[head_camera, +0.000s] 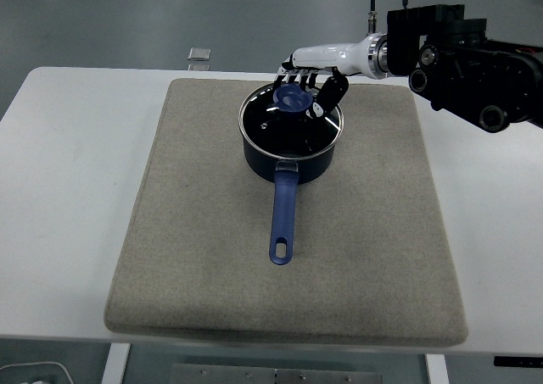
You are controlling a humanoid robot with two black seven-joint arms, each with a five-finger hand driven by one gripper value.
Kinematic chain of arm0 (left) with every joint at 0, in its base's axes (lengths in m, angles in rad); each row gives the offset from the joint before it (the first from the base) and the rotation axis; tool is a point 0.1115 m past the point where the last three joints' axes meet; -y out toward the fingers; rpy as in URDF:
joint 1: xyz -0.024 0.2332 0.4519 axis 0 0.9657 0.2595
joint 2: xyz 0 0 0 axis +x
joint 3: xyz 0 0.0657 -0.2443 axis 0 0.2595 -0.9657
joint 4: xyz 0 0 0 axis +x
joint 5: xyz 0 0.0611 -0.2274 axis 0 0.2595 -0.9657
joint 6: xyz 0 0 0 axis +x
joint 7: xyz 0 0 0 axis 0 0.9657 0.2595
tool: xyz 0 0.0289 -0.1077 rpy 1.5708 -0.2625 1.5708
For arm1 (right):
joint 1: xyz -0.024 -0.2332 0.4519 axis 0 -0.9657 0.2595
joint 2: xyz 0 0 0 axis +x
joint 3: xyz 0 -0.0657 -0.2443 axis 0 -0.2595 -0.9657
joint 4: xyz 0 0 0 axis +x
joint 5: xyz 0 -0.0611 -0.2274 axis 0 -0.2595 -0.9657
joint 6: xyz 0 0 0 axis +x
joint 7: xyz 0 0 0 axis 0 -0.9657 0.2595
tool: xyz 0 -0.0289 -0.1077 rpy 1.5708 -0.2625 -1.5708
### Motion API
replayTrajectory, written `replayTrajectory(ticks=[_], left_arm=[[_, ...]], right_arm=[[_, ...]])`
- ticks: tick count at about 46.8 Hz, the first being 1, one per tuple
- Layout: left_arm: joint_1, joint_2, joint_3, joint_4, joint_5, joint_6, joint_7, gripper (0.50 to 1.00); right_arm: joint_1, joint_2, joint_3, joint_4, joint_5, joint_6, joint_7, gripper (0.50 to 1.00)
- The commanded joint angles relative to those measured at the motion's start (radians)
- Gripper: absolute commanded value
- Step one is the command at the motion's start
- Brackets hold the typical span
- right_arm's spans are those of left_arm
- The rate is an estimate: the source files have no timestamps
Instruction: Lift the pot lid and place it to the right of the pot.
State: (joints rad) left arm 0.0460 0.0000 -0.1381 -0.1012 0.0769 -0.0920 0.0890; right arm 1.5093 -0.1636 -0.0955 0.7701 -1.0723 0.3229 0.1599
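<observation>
A dark blue pot (288, 165) stands at the back middle of the grey mat (170, 231), its long blue handle (282, 223) pointing toward the near edge. A glass lid (271, 134) with a blue knob (293, 98) sits on the pot. My right hand (310, 91) reaches in from the right, above the lid's far side. Its fingers (333, 94) curl around the knob, with the thumb on the right and the other fingers behind it. The lid's rim still seems to rest on the pot. The left arm is not in view.
The mat covers most of the white table (59, 189). To the right of the pot there is bare mat (390, 189). A small grey object (198, 56) is beyond the table's back edge, behind the mat's back left corner.
</observation>
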Motion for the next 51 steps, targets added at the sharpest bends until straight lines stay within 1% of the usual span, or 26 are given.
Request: replayTrajectory(ticks=[1,7,15,30,37,40,44,51], left_arm=[[0.000,0.000,0.000,0.000,0.000,0.000,0.000,1.000],[0.000,0.000,0.000,0.000,0.000,0.000,0.000,1.000],[0.000,0.000,0.000,0.000,0.000,0.000,0.000,1.000],[0.000,0.000,0.000,0.000,0.000,0.000,0.000,1.000],[0.000,0.000,0.000,0.000,0.000,0.000,0.000,1.000],[0.000,0.000,0.000,0.000,0.000,0.000,0.000,1.000],[0.000,0.000,0.000,0.000,0.000,0.000,0.000,1.000],[0.000,0.000,0.000,0.000,0.000,0.000,0.000,1.000]], right_arm=[[0.002,-0.001,0.000,0.000,0.000,0.001,0.000,0.597],[0.005,-0.001,0.000,0.000,0.000,0.004,-0.002,0.545],[0.015,-0.002,0.002,-0.002,0.008,0.005,-0.003,0.517],[0.042,-0.017,0.014,-0.003,0.025,0.012,-0.008,0.509],[0.040,-0.024,0.014,-0.031,0.025,0.016,-0.008,0.507],[0.038,-0.037,0.014,-0.037,0.031,0.016,-0.008,0.505],[0.038,-0.073,0.014,-0.037,0.064,0.019,-0.008,0.500],[0.040,-0.143,0.013,-0.037,0.103,0.047,-0.007,0.500]])
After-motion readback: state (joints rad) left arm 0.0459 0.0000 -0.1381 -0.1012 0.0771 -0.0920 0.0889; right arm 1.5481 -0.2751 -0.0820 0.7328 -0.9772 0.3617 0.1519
